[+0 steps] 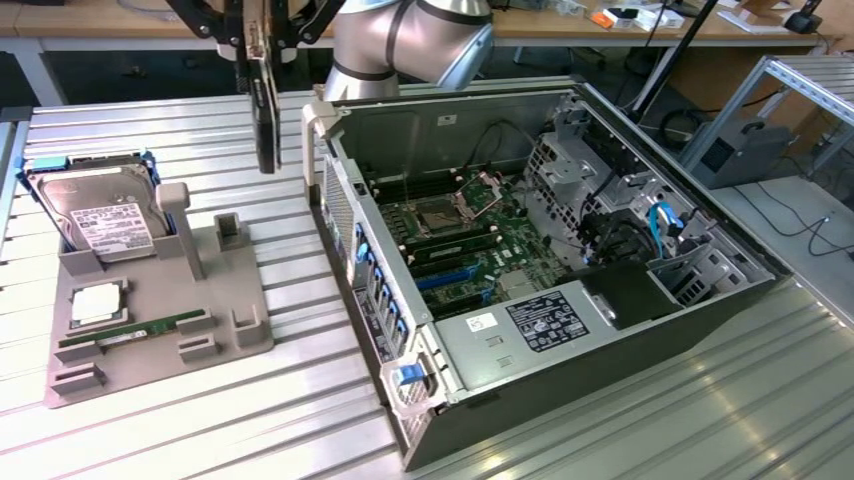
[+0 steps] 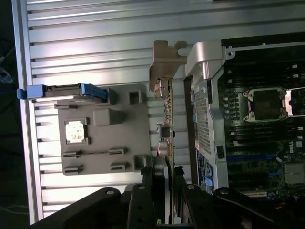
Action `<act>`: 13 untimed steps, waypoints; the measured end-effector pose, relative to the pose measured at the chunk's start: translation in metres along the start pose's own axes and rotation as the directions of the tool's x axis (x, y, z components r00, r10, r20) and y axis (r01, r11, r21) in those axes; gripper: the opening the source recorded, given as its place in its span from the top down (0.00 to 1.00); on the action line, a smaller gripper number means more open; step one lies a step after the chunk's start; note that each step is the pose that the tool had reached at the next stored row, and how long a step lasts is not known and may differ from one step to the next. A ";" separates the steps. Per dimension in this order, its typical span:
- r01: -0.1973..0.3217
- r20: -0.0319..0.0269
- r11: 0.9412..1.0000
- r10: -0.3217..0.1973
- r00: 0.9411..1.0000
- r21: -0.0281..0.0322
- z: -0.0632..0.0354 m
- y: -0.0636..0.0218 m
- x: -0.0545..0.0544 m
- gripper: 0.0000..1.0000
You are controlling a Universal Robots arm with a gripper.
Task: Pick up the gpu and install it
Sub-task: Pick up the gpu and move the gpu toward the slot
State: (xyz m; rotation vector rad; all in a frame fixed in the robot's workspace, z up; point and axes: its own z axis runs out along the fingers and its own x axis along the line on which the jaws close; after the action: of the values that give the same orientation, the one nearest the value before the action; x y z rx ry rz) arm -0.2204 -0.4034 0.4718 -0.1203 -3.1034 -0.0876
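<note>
The gpu (image 1: 268,110) hangs on edge in the air, a thin black card, above the table between the grey fixture and the open computer case (image 1: 336,190). My gripper (image 1: 264,55) is shut on its upper edge. In the wrist view the gpu (image 2: 167,114) appears edge-on, its pale tan bracket (image 2: 166,59) at the far end, and my gripper (image 2: 165,174) clamps it between black fingers (image 2: 147,191). The card sits just outside the case wall (image 2: 205,109). The motherboard (image 1: 461,235) with its blue slots (image 1: 447,275) lies inside the case.
A grey fixture (image 1: 160,320) at the exterior view's left holds a silver hard drive (image 1: 100,215), a processor chip (image 1: 96,300) and a green memory stick (image 1: 134,332). The arm's grey body (image 1: 400,40) stands behind the case. Cables and drive cages fill the case's right side.
</note>
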 end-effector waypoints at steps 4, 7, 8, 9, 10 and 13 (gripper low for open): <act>0.000 -0.006 1.000 0.000 1.000 0.000 -0.0001 -0.0015 -0.007 0.72; -0.001 -0.010 1.000 0.001 1.000 0.001 -0.0003 -0.0025 -0.011 0.72; -0.001 -0.011 1.000 0.001 1.000 0.001 -0.0003 -0.0028 -0.013 0.72; -0.001 -0.013 1.000 0.001 1.000 0.001 -0.0004 -0.0030 -0.014 0.72; -0.001 -0.017 1.000 0.001 1.000 0.001 -0.0004 -0.0039 -0.018 0.72; -0.001 -0.023 1.000 0.001 1.000 0.001 -0.0006 -0.0053 -0.026 0.72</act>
State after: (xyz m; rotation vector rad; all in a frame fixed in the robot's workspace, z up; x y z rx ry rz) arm -0.1952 -0.4107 0.4712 -0.1206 -3.0802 -0.0872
